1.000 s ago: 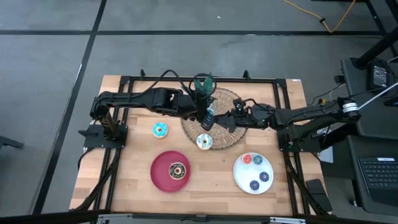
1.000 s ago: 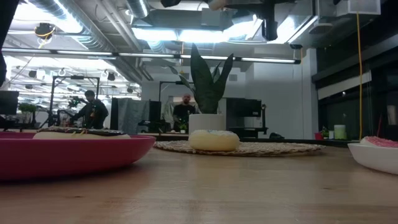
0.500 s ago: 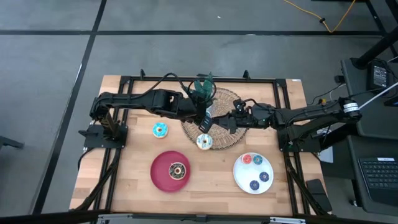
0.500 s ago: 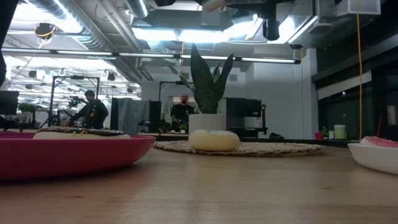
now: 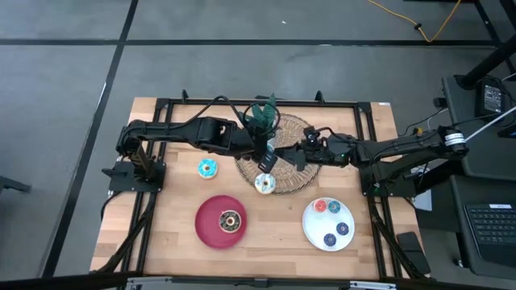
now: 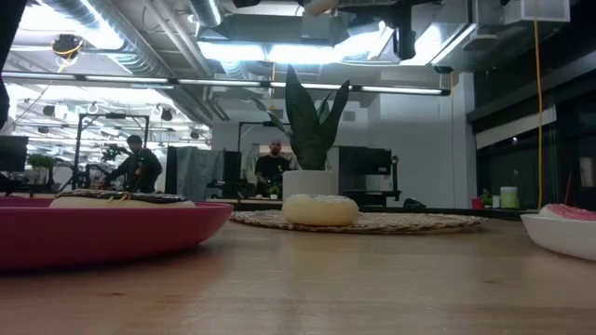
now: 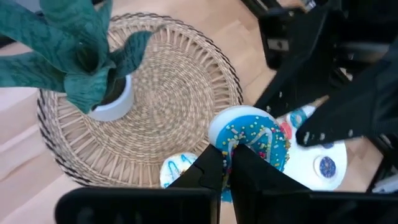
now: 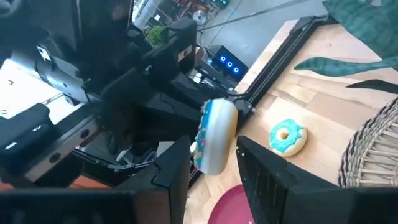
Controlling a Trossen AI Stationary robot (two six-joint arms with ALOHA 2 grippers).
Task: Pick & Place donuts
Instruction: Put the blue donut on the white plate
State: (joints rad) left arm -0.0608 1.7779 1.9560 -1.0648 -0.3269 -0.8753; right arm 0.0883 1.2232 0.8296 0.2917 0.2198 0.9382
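– Blue icing with sprinkles: where is that donut?
– The sprinkled blue donut (image 7: pixel 252 138) is in the air over the woven mat (image 5: pixel 292 171), at the middle of the bench (image 5: pixel 169 242) towards its back edge. It stands on edge.
– Who has it?
– The right gripper (image 8: pixel 213 147), reaching in from the right edge. Its fingers (image 8: pixel 258 168) sit on either side of the donut's thickness, pinching it.
– And the left gripper (image 7: pixel 227 155)?
– It meets the donut from the left side, fingers (image 7: pixel 205 171) pressed together, tips at the iced face. I cannot tell whether they touch it.
– What else is on the mat?
– A potted plant (image 5: pixel 262 113) at its back, and the cream donut (image 5: pixel 264 184) at its front rim.
– Other donuts?
– A light-blue donut (image 5: pixel 207 168) lies flat on bare wood, left of the mat and apart from it. The chocolate donut (image 5: pixel 230 220) lies in the red plate (image 5: pixel 208 229) near the front edge. The white plate (image 5: pixel 310 225), towards the front right corner, holds four small donuts (image 5: pixel 321 207): one red, one teal, two blue.
– Anything beyond the bench?
– From table height, two people (image 6: pixel 138 163) stand far back in the room.
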